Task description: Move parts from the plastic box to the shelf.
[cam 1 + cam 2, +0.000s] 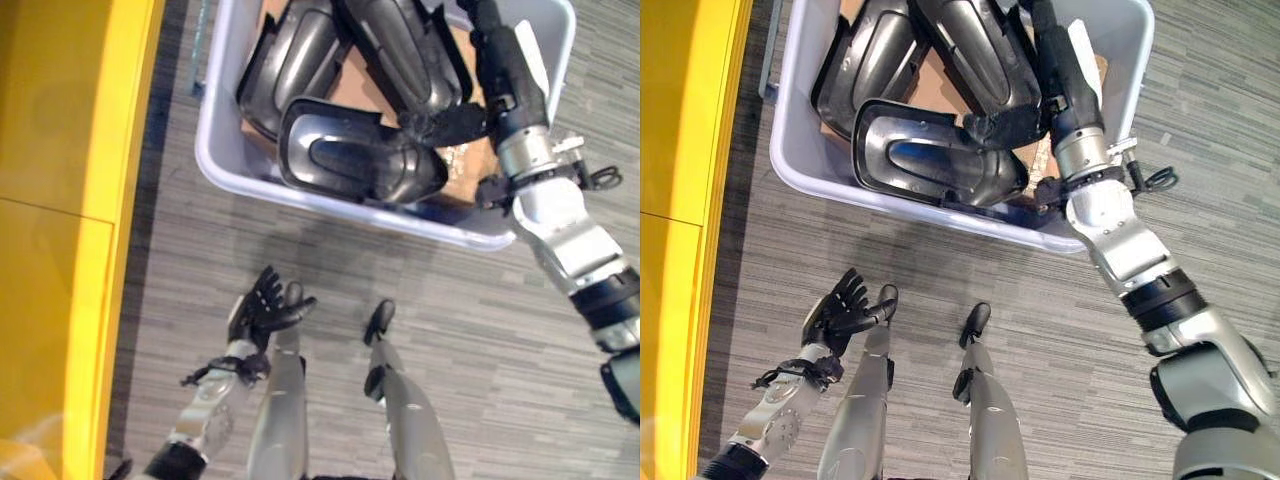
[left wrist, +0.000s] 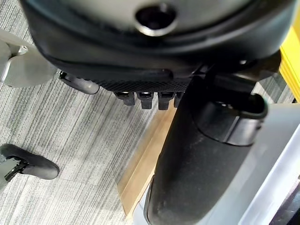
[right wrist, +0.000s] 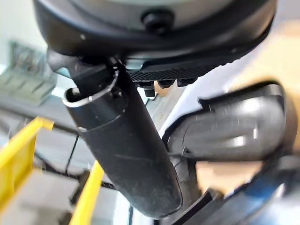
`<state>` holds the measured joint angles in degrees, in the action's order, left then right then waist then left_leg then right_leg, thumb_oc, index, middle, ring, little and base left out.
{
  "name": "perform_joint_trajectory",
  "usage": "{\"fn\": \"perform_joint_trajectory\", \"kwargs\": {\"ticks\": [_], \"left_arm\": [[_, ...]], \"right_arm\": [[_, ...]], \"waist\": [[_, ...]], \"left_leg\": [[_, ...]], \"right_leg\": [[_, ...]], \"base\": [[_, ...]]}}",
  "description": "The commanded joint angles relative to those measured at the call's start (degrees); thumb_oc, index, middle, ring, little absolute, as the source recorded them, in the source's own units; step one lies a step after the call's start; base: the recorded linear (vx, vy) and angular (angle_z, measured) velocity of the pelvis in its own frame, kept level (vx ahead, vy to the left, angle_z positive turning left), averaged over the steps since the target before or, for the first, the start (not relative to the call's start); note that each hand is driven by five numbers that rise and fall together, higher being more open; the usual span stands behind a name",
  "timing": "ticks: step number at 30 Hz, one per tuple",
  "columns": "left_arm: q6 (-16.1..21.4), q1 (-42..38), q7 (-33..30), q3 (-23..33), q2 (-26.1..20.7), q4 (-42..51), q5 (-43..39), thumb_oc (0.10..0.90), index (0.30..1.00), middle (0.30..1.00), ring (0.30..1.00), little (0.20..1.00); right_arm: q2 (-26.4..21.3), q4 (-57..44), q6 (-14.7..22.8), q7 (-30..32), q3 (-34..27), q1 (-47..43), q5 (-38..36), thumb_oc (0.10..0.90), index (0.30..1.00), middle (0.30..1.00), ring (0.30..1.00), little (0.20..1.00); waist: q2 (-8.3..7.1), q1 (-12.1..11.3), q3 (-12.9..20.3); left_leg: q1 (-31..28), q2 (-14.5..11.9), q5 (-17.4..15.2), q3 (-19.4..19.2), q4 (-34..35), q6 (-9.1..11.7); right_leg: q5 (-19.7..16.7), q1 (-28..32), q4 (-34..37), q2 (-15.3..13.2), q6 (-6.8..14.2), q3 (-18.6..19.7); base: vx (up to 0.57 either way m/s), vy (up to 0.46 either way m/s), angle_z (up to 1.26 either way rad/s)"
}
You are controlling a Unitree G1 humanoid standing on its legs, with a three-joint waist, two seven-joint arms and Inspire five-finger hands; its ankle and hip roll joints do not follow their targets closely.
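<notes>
A pale plastic box [image 1: 300, 192] stands on the floor and holds several black moulded parts over a cardboard sheet. The nearest part [image 1: 360, 160] is an oval shell lying at the front of the box. Two longer parts [image 1: 292, 50] lean behind it. My right hand [image 1: 505, 70] reaches into the box's right side with straight fingers, and its thumb [image 1: 450, 122] hovers above the parts. Nothing is held in it. My left hand [image 1: 262, 310] hangs over the floor in front of the box, open and empty.
The yellow shelf [image 1: 60, 200] runs along the left side, its edge close to the box's left corner. Grey striped flooring [image 1: 440, 290] lies between the box and me. The box wall [image 2: 276, 159] shows beside my left thumb [image 2: 206, 159].
</notes>
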<state>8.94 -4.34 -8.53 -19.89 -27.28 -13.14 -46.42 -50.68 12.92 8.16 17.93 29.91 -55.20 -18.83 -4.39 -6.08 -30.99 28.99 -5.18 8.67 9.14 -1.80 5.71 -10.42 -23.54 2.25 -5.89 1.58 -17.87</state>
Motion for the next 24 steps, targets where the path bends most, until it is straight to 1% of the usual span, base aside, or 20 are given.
{"fn": "perform_joint_trajectory", "kwargs": {"ticks": [1, 2, 4, 5, 6, 7, 9, 10, 11, 13, 14, 15, 16, 17, 18, 19, 21, 24], "left_arm": [[3.3, 4.8, 1.2, 1.4, -1.2, 6.2, 2.7, 0.900, 1.000, 1.000, 1.000, 1.000], [3.3, 4.9, 1.3, 1.4, -1.4, 6.3, 3.0, 0.900, 1.000, 1.000, 1.000, 1.000], [3.3, 5.4, 1.8, 1.7, -2.0, 6.7, 3.2, 0.900, 1.000, 1.000, 1.000, 1.000], [3.4, 5.6, 2.2, 2.1, -2.3, 6.9, 3.7, 0.900, 1.000, 1.000, 1.000, 1.000], [3.3, 5.8, 2.4, 2.2, -2.6, 7.0, 4.0, 0.900, 1.000, 1.000, 1.000, 1.000], [3.4, 5.9, 2.6, 2.3, -2.6, 7.1, 4.3, 0.900, 1.000, 1.000, 1.000, 1.000], [3.5, 6.0, 2.9, 2.5, -3.0, 7.2, 4.8, 0.900, 1.000, 1.000, 1.000, 1.000], [3.4, 5.9, 3.0, 2.6, -3.1, 6.9, 5.4, 0.900, 1.000, 1.000, 1.000, 1.000], [3.4, 5.9, 3.0, 2.5, -3.1, 6.9, 5.6, 0.900, 1.000, 1.000, 1.000, 1.000], [3.2, 5.6, 2.8, 2.8, -3.3, 6.5, 6.4, 0.900, 1.000, 1.000, 1.000, 1.000], [3.3, 5.4, 2.8, 2.8, -3.4, 6.4, 6.9, 0.900, 1.000, 1.000, 1.000, 1.000], [3.5, 5.3, 2.7, 2.8, -3.3, 6.5, 7.0, 0.900, 1.000, 1.000, 1.000, 1.000], [3.3, 5.2, 2.6, 2.7, -3.5, 6.3, 7.0, 0.900, 1.000, 1.000, 1.000, 1.000], [3.3, 5.0, 2.6, 2.7, -3.3, 6.2, 7.5, 0.900, 1.000, 1.000, 1.000, 1.000], [3.3, 4.7, 2.4, 2.7, -3.2, 6.1, 7.7, 0.900, 1.000, 1.000, 1.000, 1.000], [3.4, 4.4, 2.4, 2.5, -3.3, 5.7, 7.9, 0.900, 1.000, 1.000, 1.000, 1.000], [3.4, 4.1, 2.3, 2.4, -3.0, 5.7, 8.1, 0.900, 1.000, 1.000, 1.000, 1.000], [3.6, 3.5, 2.1, 2.0, -2.9, 5.3, 8.3, 0.900, 1.000, 1.000, 1.000, 1.000]], "right_arm": [[-6.6, -5.9, 4.4, 2.7, -4.0, -7.7, 7.0, 0.900, 1.000, 1.000, 1.000, 1.000], [-7.4, -6.0, 4.2, 2.7, -3.9, -7.8, 8.1, 0.900, 1.000, 1.000, 1.000, 1.000], [-10.2, -5.7, 3.0, 2.5, -1.9, -8.4, 12.9, 0.900, 1.000, 1.000, 1.000, 1.000], [-13.0, -5.6, 1.9, 1.8, 1.3, -10.2, 17.8, 0.900, 1.000, 1.000, 1.000, 1.000], [-14.6, -4.7, 0.8, 1.7, 3.5, -11.4, 22.1, 0.900, 1.000, 1.000, 1.000, 1.000], [-15.6, -4.6, 0.6, 1.5, 4.8, -12.6, 23.6, 0.900, 1.000, 1.000, 1.000, 1.000], [-17.3, -3.5, -0.8, 1.2, 9.5, -15.7, 30.2, 0.900, 1.000, 1.000, 1.000, 1.000], [-18.0, -2.5, -1.7, 0.3, 12.8, -18.1, 34.0, 0.900, 1.000, 1.000, 1.000, 1.000], [-18.2, -1.5, -2.4, 0.5, 14.5, -19.0, 36.5, 0.900, 1.000, 1.000, 1.000, 1.000], [-19.0, 0.0, -3.7, 0.0, 19.8, -22.7, 43.3, 0.900, 1.000, 1.000, 1.000, 1.000], [-18.9, 0.8, -4.0, -0.5, 21.9, -24.1, 45.4, 0.900, 1.000, 1.000, 1.000, 1.000], [-18.7, 2.4, -4.8, -0.2, 22.7, -24.8, 47.2, 0.900, 1.000, 1.000, 1.000, 1.000], [-18.5, 3.7, -5.6, -1.1, 26.3, -27.0, 51.1, 0.900, 1.000, 1.000, 1.000, 1.000], [-18.3, 4.2, -5.6, -1.5, 28.4, -28.4, 52.9, 0.900, 1.000, 1.000, 1.000, 1.000], [-18.1, 4.7, -6.0, -1.5, 28.7, -28.7, 53.6, 0.900, 1.000, 1.000, 1.000, 1.000], [-17.5, 6.6, -6.3, -2.5, 32.0, -30.6, 57.2, 0.900, 1.000, 1.000, 1.000, 1.000], [-17.2, 7.7, -6.5, -2.5, 33.4, -31.7, 58.1, 0.900, 1.000, 1.000, 1.000, 1.000], [-15.3, 11.5, -7.0, -3.1, 35.9, -33.2, 59.2, 0.900, 1.000, 1.000, 1.000, 1.000]], "waist": [[-1.24, -0.2, 1.2], [-1.25, -0.2, 1.2], [-1.36, -0.2, 1.2], [-1.46, -0.2, 1.2], [-1.58, -0.4, 1.2], [-1.54, -0.3, 1.2], [-1.54, -0.4, 1.2], [-1.46, -0.5, 1.2], [-1.45, -0.5, 1.2], [-1.39, -0.8, 1.2], [-1.32, -0.8, 1.2], [-1.23, -0.8, 1.2], [-1.30, -1.1, 1.2], [-1.15, -1.0, 1.2], [-1.02, -1.0, 1.2], [-1.09, -1.3, 1.2], [-0.88, -1.1, 1.2], [-0.58, -1.3, 1.2]], "left_leg": [[-5.3, -1.7, -3.7, -3.3, 0.0, -1.5], [-5.1, -1.6, -3.5, -3.2, 0.0, -1.6], [-5.2, -1.7, -3.5, -3.2, -0.1, -1.5], [-5.3, -1.8, -3.5, -3.1, 0.0, -1.5], [-5.5, -1.9, -3.7, -3.2, 0.0, -1.4], [-5.4, -1.9, -3.4, -3.1, 0.1, -1.5], [-5.2, -2.0, -3.3, -3.1, 0.1, -1.4], [-5.2, -2.1, -3.1, -3.0, 0.3, -1.3], [-5.2, -2.1, -3.1, -3.0, 0.4, -1.2], [-5.2, -2.2, -2.9, -3.0, 0.7, -1.1], [-5.2, -2.3, -2.8, -2.9, 0.8, -1.0], [-5.1, -2.3, -2.7, -2.9, 0.9, -1.0], [-5.2, -2.4, -2.7, -3.0, 1.1, -0.9], [-5.1, -2.4, -2.6, -2.9, 1.2, -0.8], [-5.0, -2.4, -2.5, -2.9, 1.2, -0.8], [-5.2, -2.6, -2.7, -2.8, 1.3, -0.7], [-4.7, -2.6, -2.2, -2.7, 1.4, -0.7], [-4.4, -2.8, -1.9, -2.5, 1.8, -0.5]], "right_leg": [[12.5, 1.0, -13.0, -4.0, 4.2, 2.7], [12.3, 0.9, -13.0, -4.0, 4.2, 2.7], [12.3, 0.9, -13.1, -3.9, 4.2, 2.7], [12.4, 0.9, -13.1, -3.8, 4.3, 2.7], [12.7, 0.9, -13.3, -3.7, 4.3, 2.7], [12.5, 0.8, -13.2, -3.7, 4.3, 2.7], [12.5, 0.8, -13.1, -3.7, 4.3, 2.7], [12.6, 0.7, -13.2, -3.6, 4.3, 2.6], [12.6, 0.6, -13.3, -3.5, 4.3, 2.6], [12.7, 0.4, -13.4, -3.5, 4.3, 2.6], [12.8, 0.3, -13.4, -3.4, 4.3, 2.6], [12.8, 0.2, -13.4, -3.4, 4.3, 2.5], [12.9, 0.0, -13.5, -3.4, 4.3, 2.6], [12.9, -0.2, -13.7, -3.3, 4.2, 2.6], [12.9, -0.3, -13.7, -3.3, 4.2, 2.5], [13.4, -0.3, -14.2, -3.2, 4.2, 2.6], [13.1, -0.7, -14.0, -3.2, 4.2, 2.4], [13.3, -1.6, -14.6, -2.9, 4.0, 2.4]], "base": [[0.00, 0.000, 0.00], [0.00, 0.000, 0.00], [0.00, 0.000, 0.00], [0.00, 0.000, 0.00], [0.00, 0.000, 0.00], [0.00, 0.000, 0.00], [0.00, 0.000, 0.00], [-0.01, -0.031, -0.01], [-0.01, -0.031, -0.01], [0.00, 0.000, 0.00], [0.00, 0.000, 0.00], [-0.01, -0.031, 0.00], [0.00, 0.000, 0.00], [0.00, 0.000, 0.00], [0.00, -0.038, 0.00], [0.00, 0.000, 0.00], [0.00, -0.018, 0.00], [-0.01, -0.046, 0.00]]}}
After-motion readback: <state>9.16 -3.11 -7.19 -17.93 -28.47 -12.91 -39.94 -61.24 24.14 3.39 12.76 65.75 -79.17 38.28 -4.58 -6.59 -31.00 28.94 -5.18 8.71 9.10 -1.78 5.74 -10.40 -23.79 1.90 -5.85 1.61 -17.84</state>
